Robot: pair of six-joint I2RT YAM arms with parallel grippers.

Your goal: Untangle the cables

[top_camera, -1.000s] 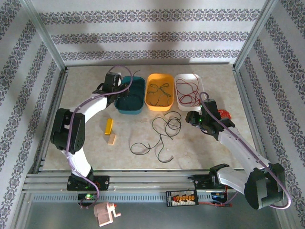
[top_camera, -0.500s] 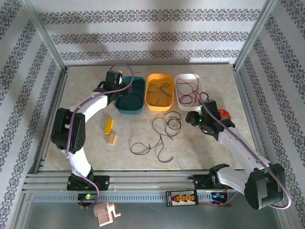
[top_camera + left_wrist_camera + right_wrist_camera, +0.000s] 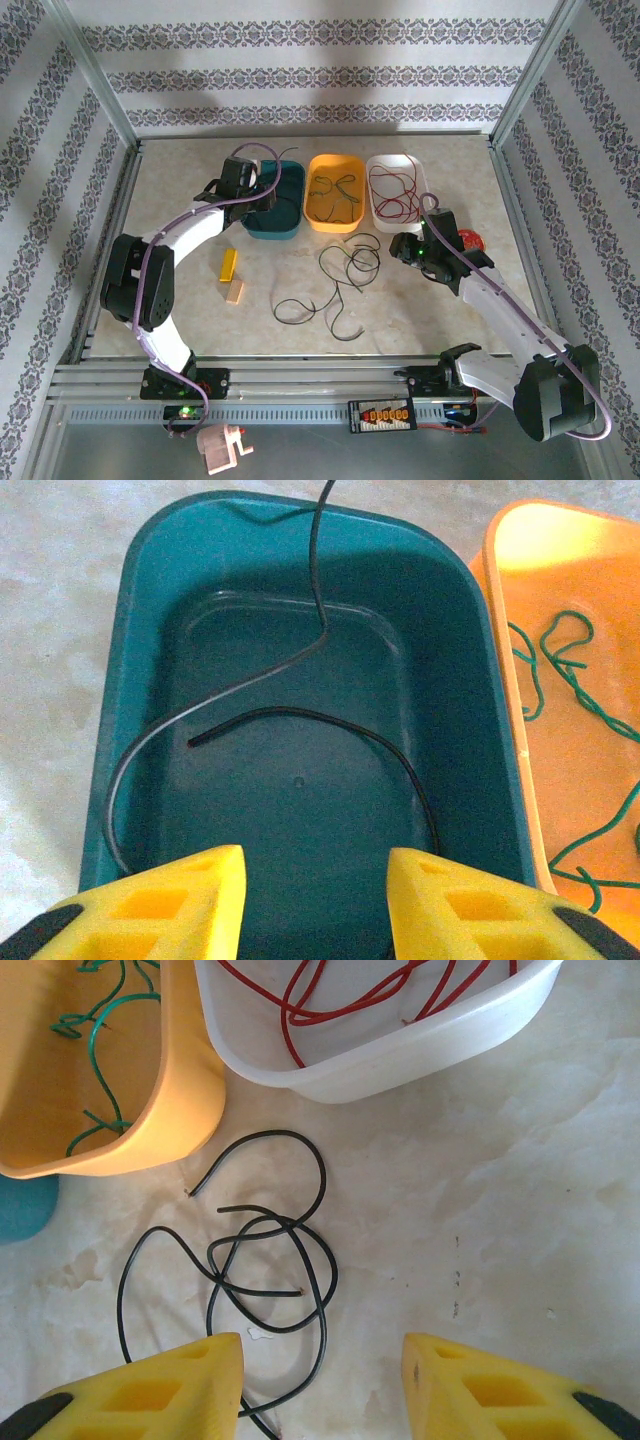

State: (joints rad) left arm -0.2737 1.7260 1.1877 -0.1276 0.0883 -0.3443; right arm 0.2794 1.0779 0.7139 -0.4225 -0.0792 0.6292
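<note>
A black cable (image 3: 300,715) lies curled inside the teal bin (image 3: 120,660), one end trailing over its far rim. My left gripper (image 3: 316,865) hovers over that bin (image 3: 275,215), open, with nothing between its yellow fingers (image 3: 200,890). Green cables (image 3: 100,1020) sit in the orange bin (image 3: 312,215) and red cables (image 3: 340,990) in the white bin (image 3: 372,165). Several black cables (image 3: 265,1260) lie tangled on the table (image 3: 345,265). My right gripper (image 3: 322,1350) hangs open just above and to the right of that tangle, beside the white bin (image 3: 405,245).
A yellow block (image 3: 229,264) and a pale wooden block (image 3: 235,291) lie left of the tangle. A small red roll (image 3: 470,240) sits behind my right arm. More black loops (image 3: 300,305) spread toward the near rail (image 3: 300,375). Metal frame posts border the table.
My left arm has shifted a little above the teal bin, its elbow swinging outward. The right arm and the cables on the table have not moved.
</note>
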